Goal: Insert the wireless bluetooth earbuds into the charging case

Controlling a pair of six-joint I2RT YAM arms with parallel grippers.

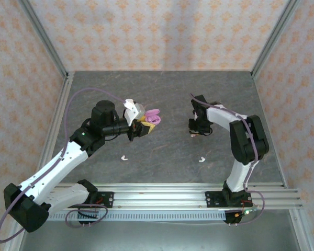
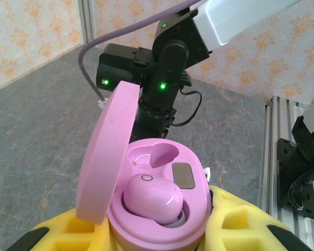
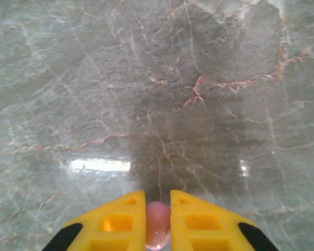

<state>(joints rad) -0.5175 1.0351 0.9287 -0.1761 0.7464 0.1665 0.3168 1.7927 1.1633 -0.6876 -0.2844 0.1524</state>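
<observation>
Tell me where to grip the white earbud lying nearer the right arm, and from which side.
Probably from straight above, pinching across its short width: the white earbud lies flat on the table with bare surface all around it. It looks too small here to tell stem from bud.

Patterned paper covers the back wall (image 1: 157, 31) and both side walls: a pale cream ground with small orange flower shapes in regular rows. A faint grey shadow (image 1: 170, 47) runs down the middle of the back wall. Bare metal posts (image 1: 46, 41) stand in the two far corners and lean outward as they rise. The table top (image 1: 162, 151) is grey, marbled like stone, with thin pale veins and a few rusty ones. From close above, a bright streak of reflected light (image 3: 99, 166) lies on it. Silver rails (image 1: 162, 197) run along the near edge, with a white ridged strip (image 1: 162, 215) just below them.
</observation>
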